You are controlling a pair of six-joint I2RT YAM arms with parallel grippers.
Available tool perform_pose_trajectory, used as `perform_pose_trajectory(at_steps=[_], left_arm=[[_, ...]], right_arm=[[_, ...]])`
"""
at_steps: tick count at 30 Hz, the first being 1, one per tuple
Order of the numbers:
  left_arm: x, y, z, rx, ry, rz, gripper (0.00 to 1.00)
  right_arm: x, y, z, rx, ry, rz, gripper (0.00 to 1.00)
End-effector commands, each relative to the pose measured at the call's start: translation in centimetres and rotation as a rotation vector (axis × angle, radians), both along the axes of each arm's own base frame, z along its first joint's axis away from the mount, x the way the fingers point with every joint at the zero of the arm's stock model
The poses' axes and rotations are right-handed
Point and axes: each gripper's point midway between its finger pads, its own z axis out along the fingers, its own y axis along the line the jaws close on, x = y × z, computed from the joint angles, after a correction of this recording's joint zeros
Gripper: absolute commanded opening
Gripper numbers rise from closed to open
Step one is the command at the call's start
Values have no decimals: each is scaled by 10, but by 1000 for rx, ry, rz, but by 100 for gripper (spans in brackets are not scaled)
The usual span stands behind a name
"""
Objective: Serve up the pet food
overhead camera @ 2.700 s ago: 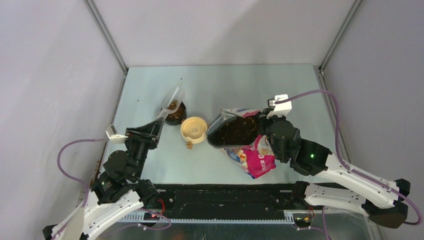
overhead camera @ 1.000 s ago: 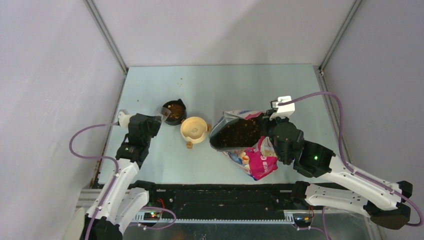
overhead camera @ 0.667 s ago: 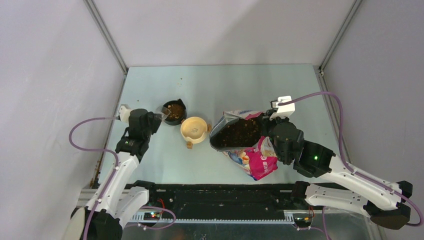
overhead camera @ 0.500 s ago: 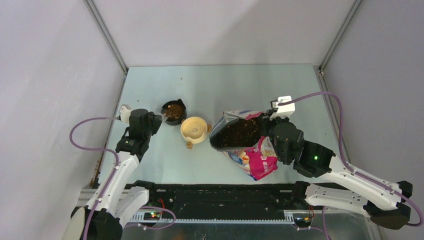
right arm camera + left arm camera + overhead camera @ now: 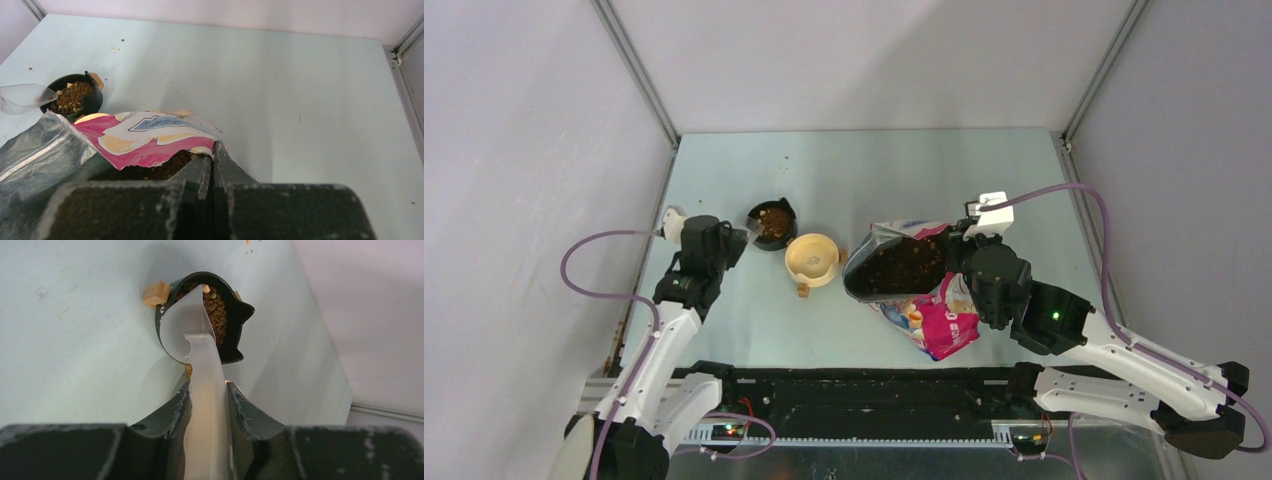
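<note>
Left gripper (image 5: pixel 207 391) clamped on clear scoop (image 5: pixel 192 325) handle; scoop mouth ahead, over black bowl (image 5: pixel 236 322) of pet food (image 5: pixel 216 310). Right gripper (image 5: pixel 212 149) pinched shut on bag (image 5: pixel 145 132) rim.

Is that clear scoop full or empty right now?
Empty: the scoop looks clear right through, no pellets inside; the kibble lies in the black bowl at its tip.

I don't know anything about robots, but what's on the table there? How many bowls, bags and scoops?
Bowls: 2 (black bowl, cream bowl)
Bags: 1 (bag)
Scoops: 1 (clear scoop)
Total: 4
</note>
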Motion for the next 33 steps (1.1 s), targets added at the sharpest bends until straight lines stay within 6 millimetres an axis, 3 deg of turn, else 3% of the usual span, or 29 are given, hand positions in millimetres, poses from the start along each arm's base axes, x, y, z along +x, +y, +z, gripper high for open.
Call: perform_pose_trajectory(at_steps=[1,12,24,30,33], left_arm=[[14,0,30,12,-78,-17,0],[27,-10,31,28,-28,-85,0],[26,-9,30,157,100,-156,0],[22,-18,45,259,99,-198,0],[18,-30,61,253,17,-261,0]], right_arm=[[-2,-21,99,373,-195,-78,0],[-1,-21,99,368,-197,-81,0],[2,-17,96,333,-196,-87,0],[4,-17,93,309,-192,-92,0],[4,-17,91,279,-191,-88,0]])
